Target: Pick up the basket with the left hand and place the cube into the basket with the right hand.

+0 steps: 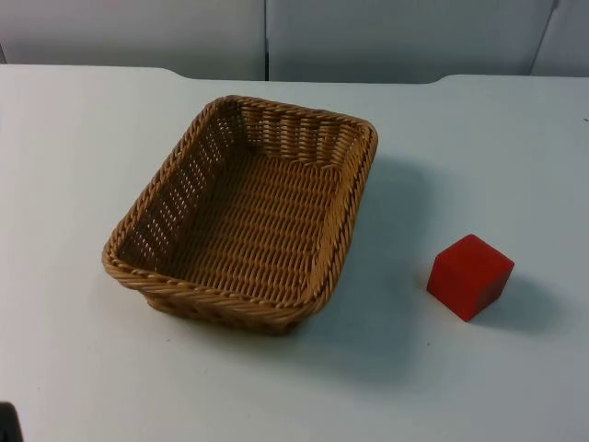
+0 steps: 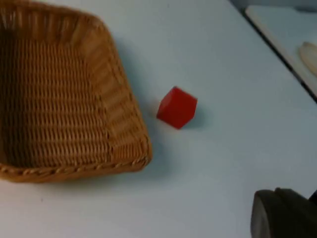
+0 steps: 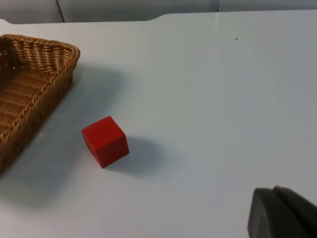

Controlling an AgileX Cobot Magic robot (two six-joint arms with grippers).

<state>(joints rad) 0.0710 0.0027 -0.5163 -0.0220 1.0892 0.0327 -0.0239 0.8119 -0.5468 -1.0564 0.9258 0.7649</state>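
Basket (image 1: 244,216) sits on the white table (image 1: 74,166), a little left of the middle, empty and flat on its base. You have the red cube (image 1: 469,276) to its right and slightly nearer, well apart from the basket wall, standing on the table with one corner turned toward you. Bare table lies between basket and cube, and nothing stands around the cube on any side. Beyond the basket the table ends at the grey wall (image 1: 386,37), near the basket's far rim. Each wrist view gives you just a black fingertip, left gripper (image 2: 282,215) and right gripper (image 3: 282,213), both off the basket and cube; both pairs of jaws are shut on nothing
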